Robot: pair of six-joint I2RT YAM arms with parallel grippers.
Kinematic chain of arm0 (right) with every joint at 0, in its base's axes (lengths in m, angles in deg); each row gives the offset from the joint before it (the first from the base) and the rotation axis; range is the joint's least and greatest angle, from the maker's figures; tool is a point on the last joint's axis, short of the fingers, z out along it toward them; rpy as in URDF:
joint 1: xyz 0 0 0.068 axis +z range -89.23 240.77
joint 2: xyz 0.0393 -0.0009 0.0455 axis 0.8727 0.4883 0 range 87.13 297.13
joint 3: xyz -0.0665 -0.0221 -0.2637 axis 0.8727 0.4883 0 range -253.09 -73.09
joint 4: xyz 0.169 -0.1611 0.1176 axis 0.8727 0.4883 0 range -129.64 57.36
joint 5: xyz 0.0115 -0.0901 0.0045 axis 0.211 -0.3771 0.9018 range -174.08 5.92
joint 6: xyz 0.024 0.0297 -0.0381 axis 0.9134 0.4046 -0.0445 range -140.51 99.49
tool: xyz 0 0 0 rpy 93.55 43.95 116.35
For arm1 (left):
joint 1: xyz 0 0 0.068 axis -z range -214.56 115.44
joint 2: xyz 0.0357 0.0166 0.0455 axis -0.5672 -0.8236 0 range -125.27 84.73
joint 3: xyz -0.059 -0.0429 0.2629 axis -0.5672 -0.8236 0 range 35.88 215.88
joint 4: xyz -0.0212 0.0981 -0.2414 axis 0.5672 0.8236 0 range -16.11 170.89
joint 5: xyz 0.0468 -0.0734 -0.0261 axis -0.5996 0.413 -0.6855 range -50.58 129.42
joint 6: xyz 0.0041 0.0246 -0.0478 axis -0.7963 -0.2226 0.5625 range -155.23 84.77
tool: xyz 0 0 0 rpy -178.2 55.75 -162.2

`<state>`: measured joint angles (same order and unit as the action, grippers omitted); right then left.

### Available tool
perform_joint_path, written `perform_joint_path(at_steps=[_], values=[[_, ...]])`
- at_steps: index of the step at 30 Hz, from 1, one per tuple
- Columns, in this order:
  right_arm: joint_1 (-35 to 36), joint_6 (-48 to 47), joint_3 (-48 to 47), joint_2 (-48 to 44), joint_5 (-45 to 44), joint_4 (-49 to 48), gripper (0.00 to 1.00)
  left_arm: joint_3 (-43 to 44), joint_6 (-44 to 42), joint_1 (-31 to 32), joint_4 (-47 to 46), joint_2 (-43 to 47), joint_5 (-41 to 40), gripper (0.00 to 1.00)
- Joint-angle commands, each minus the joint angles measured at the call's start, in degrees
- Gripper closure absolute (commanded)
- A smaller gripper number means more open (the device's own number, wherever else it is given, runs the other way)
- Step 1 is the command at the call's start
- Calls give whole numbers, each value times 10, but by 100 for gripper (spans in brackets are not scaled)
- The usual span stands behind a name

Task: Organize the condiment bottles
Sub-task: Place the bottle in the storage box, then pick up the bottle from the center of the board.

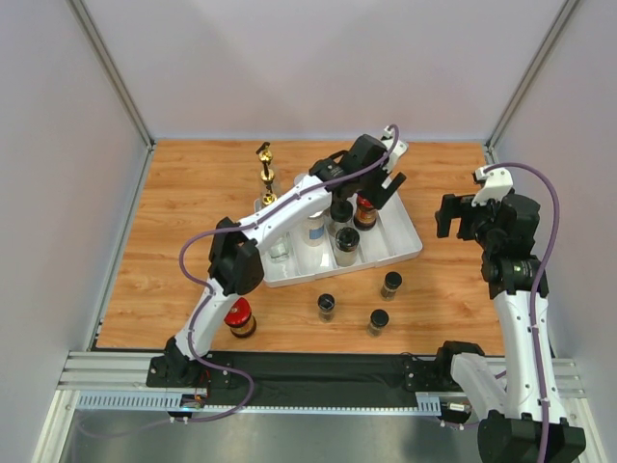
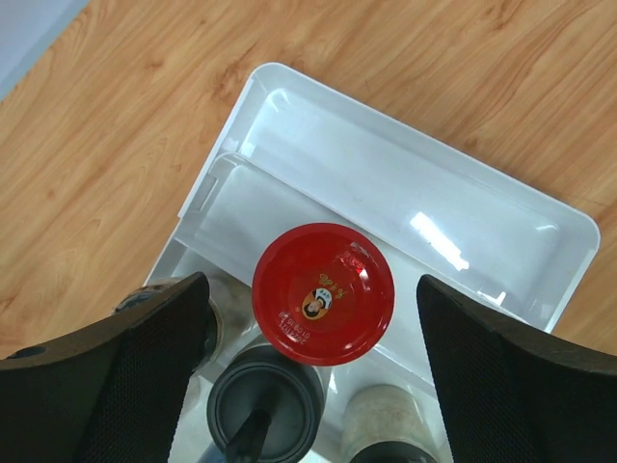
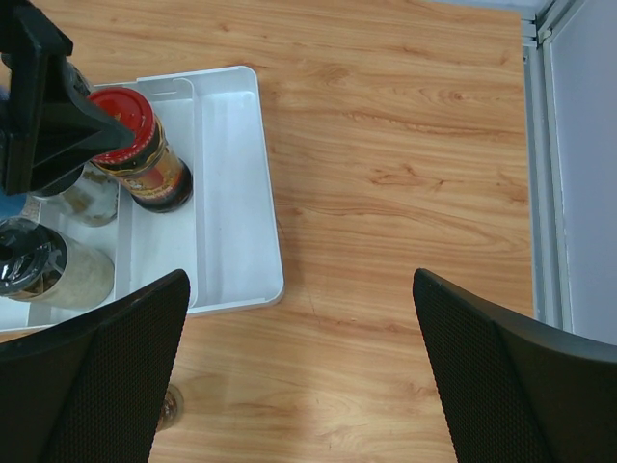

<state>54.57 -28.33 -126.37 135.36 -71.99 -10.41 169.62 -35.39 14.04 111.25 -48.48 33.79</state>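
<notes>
On the desk (image 1: 193,193), the white tray (image 2: 482,212) holds the red-lidded jar (image 2: 323,294) upright, axis vertical, centred between my spread left fingers (image 2: 116,386) at nine and three o'clock. My right fingers (image 3: 87,386), also spread, hang farther off.

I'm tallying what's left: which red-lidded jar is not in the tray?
The red-lidded jar standing on the wood beside the left arm's base. The other red jar stands in the tray.
</notes>
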Motion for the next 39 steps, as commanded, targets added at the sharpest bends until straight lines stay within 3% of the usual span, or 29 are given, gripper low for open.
perform_joint_path(at_steps=[1,7,18,22,24,28,30,34,39], values=[[-2,-10,-1,-10,9,-18,0,27,-6,0,-26,84,11,3],[-2,-39,3,-14,56,-11,0,1,-33,0,-21,187,33,0],[-1,-137,17,10,295,25,0,-275,-64,0,-28,502,12,0],[6,-225,26,6,429,52,0,-410,-64,-4,-41,613,-25,0],[16,-317,26,-3,460,93,0,-445,-56,-19,-43,673,-40,0],[59,-565,-6,24,546,289,0,-538,-38,-47,-55,765,-89,0],[106,-649,-19,46,554,325,0,-571,-39,-55,-62,819,-135,0],[228,-629,-28,73,463,287,0,-665,-42,-65,-77,902,-203,0],[347,-598,-94,166,409,263,0,-766,-51,-67,-103,985,-271,0]])
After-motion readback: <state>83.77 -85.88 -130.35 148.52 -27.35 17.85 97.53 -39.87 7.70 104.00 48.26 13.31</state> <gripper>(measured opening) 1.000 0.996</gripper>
